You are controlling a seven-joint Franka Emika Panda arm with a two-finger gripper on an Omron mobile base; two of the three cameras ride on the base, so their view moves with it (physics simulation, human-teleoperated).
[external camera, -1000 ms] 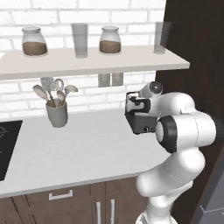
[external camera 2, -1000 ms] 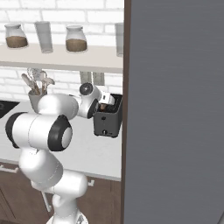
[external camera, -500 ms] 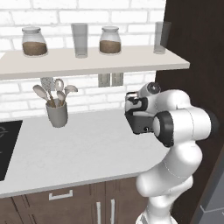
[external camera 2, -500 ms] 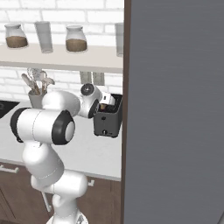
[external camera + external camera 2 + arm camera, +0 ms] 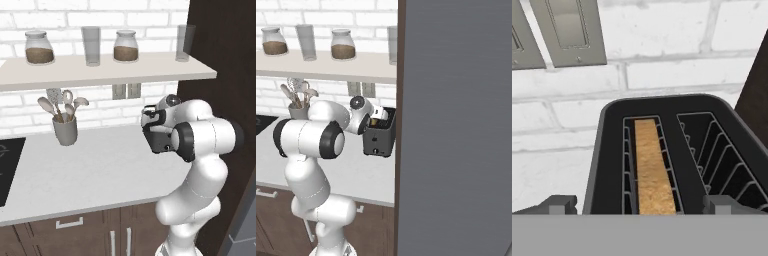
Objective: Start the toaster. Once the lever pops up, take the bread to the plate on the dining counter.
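Note:
The black toaster point(image 5: 380, 139) stands on the white worktop against the brick wall, beside a dark tall panel; my arm partly covers the toaster point(image 5: 159, 141) in the left base view. From above, the toaster point(image 5: 599, 165) shows two slots. The bread point(image 5: 654, 167), a tan slice, sits on edge in the left slot, and the right slot is empty. My gripper point(image 5: 639, 206) hovers just above the toaster's top, open, its fingertips point(image 5: 559, 204) wide apart on either side of the left slot. The gripper point(image 5: 378, 116) holds nothing. The plate and the dining counter are out of view.
A grey utensil cup point(image 5: 65, 129) stands on the worktop to the left. A shelf point(image 5: 100, 75) with jars and glasses hangs above. A black cooktop point(image 5: 7, 165) lies at far left. A dark tall cabinet side point(image 5: 456, 125) blocks the right. Wall outlets point(image 5: 567, 30) sit behind the toaster.
My arm's elbow has swung slightly while the hand has stayed over the toaster, edging a little left. The jaws stay open; the bread has not moved.

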